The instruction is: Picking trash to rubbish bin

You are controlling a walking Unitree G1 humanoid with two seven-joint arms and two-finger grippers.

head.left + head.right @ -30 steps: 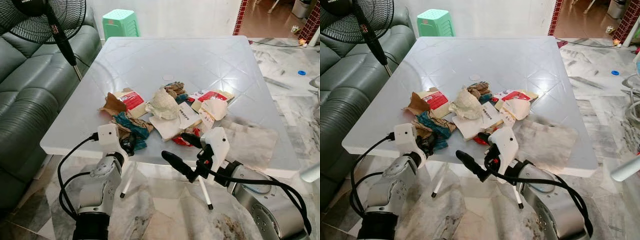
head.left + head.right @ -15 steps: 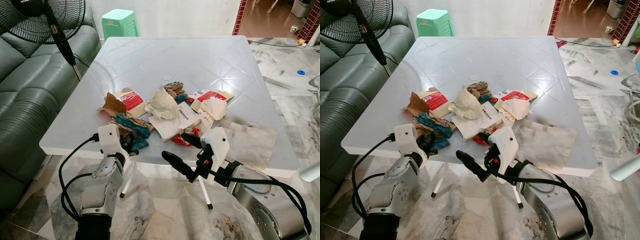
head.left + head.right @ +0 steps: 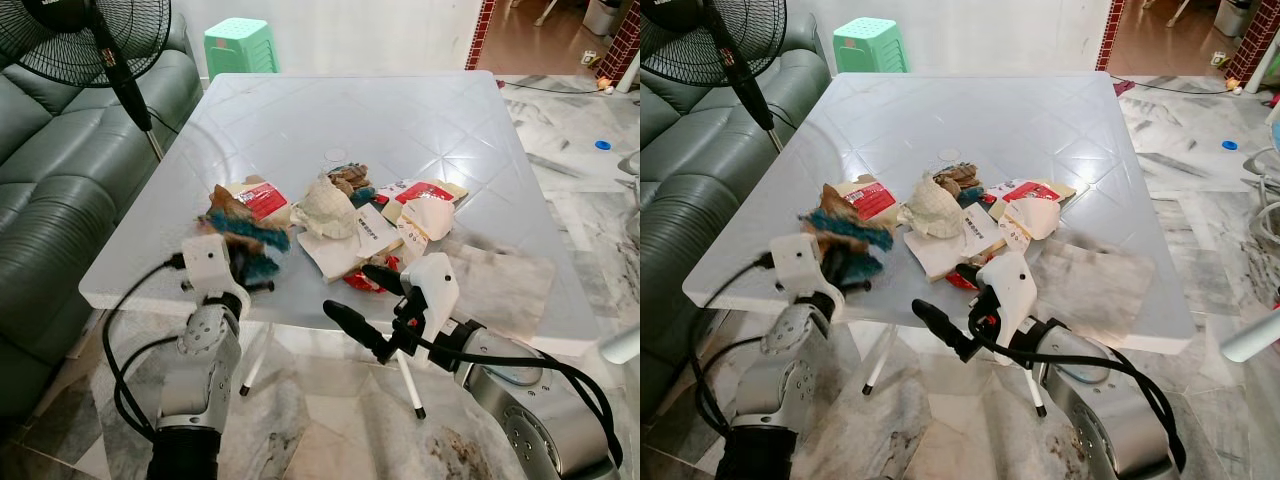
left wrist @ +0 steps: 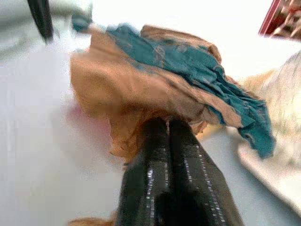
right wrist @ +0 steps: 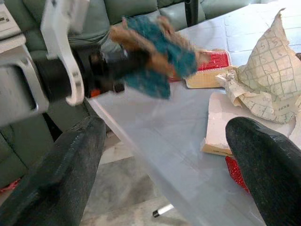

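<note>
Your left gripper [image 4: 169, 129] has its jaws clamped on a teal-and-brown wrapper [image 3: 243, 232] — lifted just clear of the worktop [image 3: 300, 120]. Right gripper [image 3: 365, 300] waits with jaws spread at the near edge, beside the remaining trash [image 3: 345, 215].

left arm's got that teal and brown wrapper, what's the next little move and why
Probably carry it clear of the table toward a bin. The left gripper has its jaws shut on the teal and brown wrapper, which looks lifted off the white table and apart from the pile of trash. The right gripper waits open at the table's near edge.
</note>
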